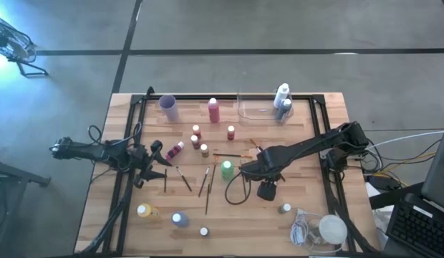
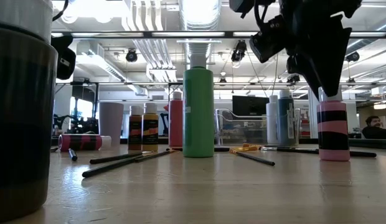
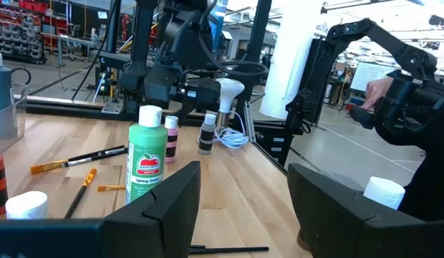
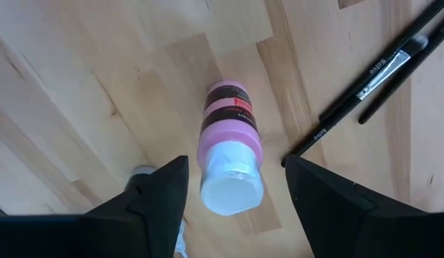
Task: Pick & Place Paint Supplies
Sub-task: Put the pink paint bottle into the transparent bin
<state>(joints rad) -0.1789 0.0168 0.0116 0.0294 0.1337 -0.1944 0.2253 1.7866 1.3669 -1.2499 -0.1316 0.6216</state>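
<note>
- I saw the right tool [image 4: 233, 190] hanging partly open, gripping nothing, directly above a small pink bottle [image 4: 229, 154] standing upright on the desk [image 1: 308, 193]; two dark brushes [image 4: 372, 72] lay just beside it
- The left tool [image 1: 152, 161] waited open and empty at the desk's left side; the green bottle [image 1: 227, 170] stood near the middle
</note>
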